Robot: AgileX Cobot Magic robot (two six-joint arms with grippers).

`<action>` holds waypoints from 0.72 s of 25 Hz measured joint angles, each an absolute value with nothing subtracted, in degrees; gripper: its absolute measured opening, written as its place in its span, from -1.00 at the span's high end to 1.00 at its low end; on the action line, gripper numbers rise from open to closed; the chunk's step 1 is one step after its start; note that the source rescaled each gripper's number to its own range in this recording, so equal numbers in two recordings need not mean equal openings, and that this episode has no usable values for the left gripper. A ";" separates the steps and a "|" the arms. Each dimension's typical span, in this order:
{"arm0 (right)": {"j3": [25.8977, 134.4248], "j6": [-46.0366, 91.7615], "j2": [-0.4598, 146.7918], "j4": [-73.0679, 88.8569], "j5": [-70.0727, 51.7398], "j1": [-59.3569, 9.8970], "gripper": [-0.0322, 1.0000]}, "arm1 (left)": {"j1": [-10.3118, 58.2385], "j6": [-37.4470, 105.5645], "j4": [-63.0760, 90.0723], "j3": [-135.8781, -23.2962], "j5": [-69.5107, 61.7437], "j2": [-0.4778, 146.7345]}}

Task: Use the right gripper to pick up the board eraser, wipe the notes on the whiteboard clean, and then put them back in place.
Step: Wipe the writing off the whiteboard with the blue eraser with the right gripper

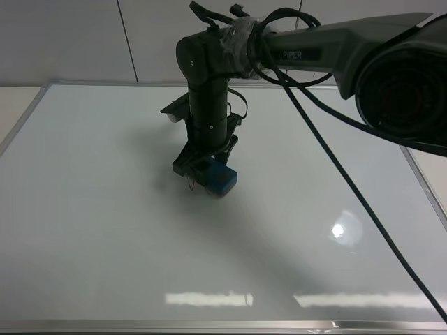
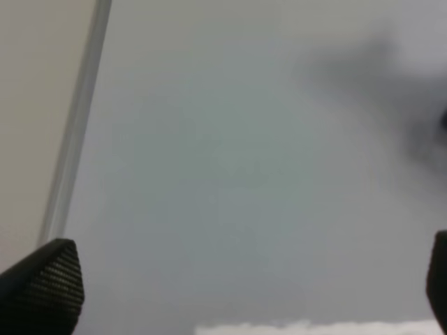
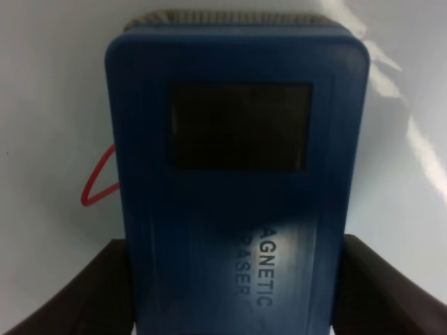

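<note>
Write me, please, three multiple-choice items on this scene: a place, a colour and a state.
1. Where on the whiteboard is the eraser?
A. near the middle, in the right claw
B. lying at the near frame
C. in the far left corner

2. What colour is the mark beside the eraser?
A. green
B. red
C. black

3. How is the left claw?
A. shut on a pen
B. shut, empty
C. open, empty

1 A: the claw grips its sides mid-board.
2 B: a red loop shows at its edge.
3 C: a wide gap with only board in it.
</note>
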State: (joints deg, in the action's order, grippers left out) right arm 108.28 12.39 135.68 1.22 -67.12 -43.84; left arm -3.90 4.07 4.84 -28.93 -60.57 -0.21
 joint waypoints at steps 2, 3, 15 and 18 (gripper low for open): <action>108.73 12.39 135.79 1.23 -67.32 -44.10 0.91 | -3.90 4.07 4.84 -28.93 -60.57 -0.21; 108.92 12.39 135.92 1.23 -67.26 -44.34 0.91 | -3.90 4.07 4.84 -28.93 -60.57 -0.21; 109.23 13.33 136.35 1.87 -64.16 -52.52 0.91 | -3.90 4.07 4.84 -28.93 -60.57 -0.21; 109.23 14.28 136.42 3.04 -64.11 -54.23 0.91 | -3.90 4.07 4.84 -28.93 -60.57 -0.21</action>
State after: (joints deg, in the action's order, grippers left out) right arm 109.23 14.28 136.42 3.04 -64.11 -54.23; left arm -3.90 4.07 4.84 -28.93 -60.57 -0.21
